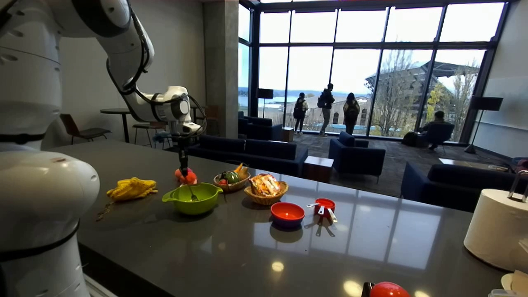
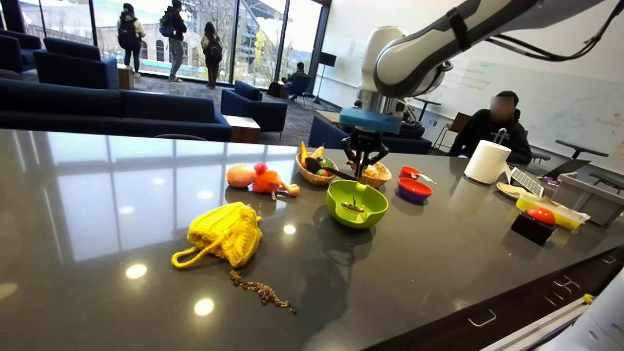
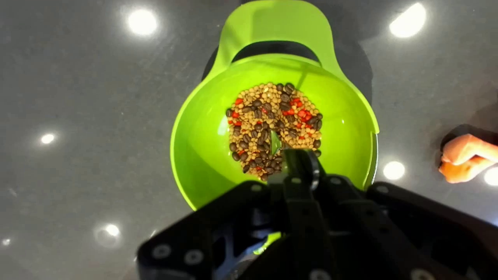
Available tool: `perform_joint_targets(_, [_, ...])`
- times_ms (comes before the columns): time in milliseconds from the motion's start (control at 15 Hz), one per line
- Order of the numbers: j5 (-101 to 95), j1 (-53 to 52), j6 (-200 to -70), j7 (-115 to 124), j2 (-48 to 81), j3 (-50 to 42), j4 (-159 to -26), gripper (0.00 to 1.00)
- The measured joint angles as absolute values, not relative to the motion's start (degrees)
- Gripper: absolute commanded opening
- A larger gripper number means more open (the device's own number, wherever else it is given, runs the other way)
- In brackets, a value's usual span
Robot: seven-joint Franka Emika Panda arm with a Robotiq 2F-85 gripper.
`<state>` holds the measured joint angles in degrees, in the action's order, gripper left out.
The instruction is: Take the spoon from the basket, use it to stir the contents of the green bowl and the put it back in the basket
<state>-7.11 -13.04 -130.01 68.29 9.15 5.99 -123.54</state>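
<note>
One black spoon (image 2: 337, 172) rests in the basket (image 2: 316, 179) in an exterior view, head left, long axis slanting, handle pointing right and down towards the green bowl (image 2: 358, 222). Above that bowl hangs the gripper (image 2: 359, 175), partly blocking a second basket (image 2: 381, 181); fingers close together (grip on the green sliver (image 3: 276, 142): cannot tell). Rightward, a red bowl (image 2: 414, 186).

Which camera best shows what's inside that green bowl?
The wrist view: it looks down on the mix, so its tan, dark and red pieces show clearly. Both exterior views show the green bowl at a slant, the mix small or unclear.
</note>
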Motion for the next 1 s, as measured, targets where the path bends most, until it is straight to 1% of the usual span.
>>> perform_joint_targets(467, [-7.11, -14.67, -131.87, 87.78, 9.15, 6.17, -123.71, 0.01])
perform_joint_targets(1000, [-15.04, -14.46, -132.96, 98.61, 8.72, 5.59, -124.06, 0.01])
